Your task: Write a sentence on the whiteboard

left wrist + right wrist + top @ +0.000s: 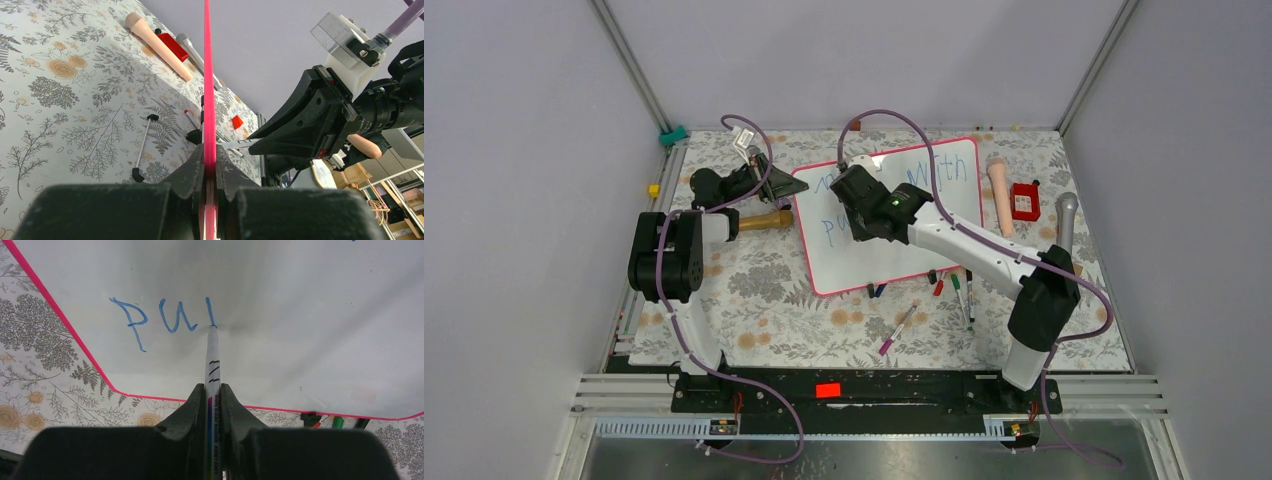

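Both arms rise from their bases at the near table edge. The left arm stands up to a bent elbow, and its forearm reaches right and away across the floral cloth (754,300). The left gripper (210,165) is turned on its side with its jaws closed flat on the pink rim of the whiteboard (874,262), pinching the left edge. The right arm folds at a low elbow, and its white forearm runs left over the board's near right corner. Its wrist is tipped down over the middle of the board.

The right gripper (212,390) is clamped tight on a marker (212,360). The marker points straight out from the fingers, and its tip touches the white surface at the foot of the last stroke. The sentence (165,317) reads "pul" in blue at the board's lower left. Farther up and to the right it reads "With".

A few loose markers (899,328) lie on the cloth in front of the board. Beyond its right edge lie a beige cylinder (999,195) and a red box (1024,200).
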Robot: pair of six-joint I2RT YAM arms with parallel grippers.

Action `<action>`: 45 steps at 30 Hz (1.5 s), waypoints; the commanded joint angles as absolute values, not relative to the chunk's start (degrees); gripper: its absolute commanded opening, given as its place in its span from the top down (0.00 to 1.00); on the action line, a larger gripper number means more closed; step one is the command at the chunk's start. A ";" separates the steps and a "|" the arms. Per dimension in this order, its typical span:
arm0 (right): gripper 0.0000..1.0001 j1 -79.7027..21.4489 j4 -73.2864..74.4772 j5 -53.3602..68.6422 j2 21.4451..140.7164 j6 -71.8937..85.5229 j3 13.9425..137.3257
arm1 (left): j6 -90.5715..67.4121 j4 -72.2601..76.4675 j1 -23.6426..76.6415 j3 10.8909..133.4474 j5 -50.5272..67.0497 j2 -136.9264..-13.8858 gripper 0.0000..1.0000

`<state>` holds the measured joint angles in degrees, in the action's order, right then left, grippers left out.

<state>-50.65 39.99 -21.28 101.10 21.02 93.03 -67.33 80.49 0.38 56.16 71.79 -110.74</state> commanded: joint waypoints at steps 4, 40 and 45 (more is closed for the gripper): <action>1.00 -49.60 39.37 -23.30 101.86 21.32 98.08 | -67.50 84.82 0.62 57.91 73.95 -109.04 1.00; 1.00 -48.34 40.40 -18.99 102.44 21.80 96.54 | -67.41 84.80 0.62 57.99 74.00 -109.03 1.00; 1.00 -48.34 40.60 -18.02 101.78 21.79 95.46 | -67.41 84.81 0.62 58.00 73.88 -109.15 1.00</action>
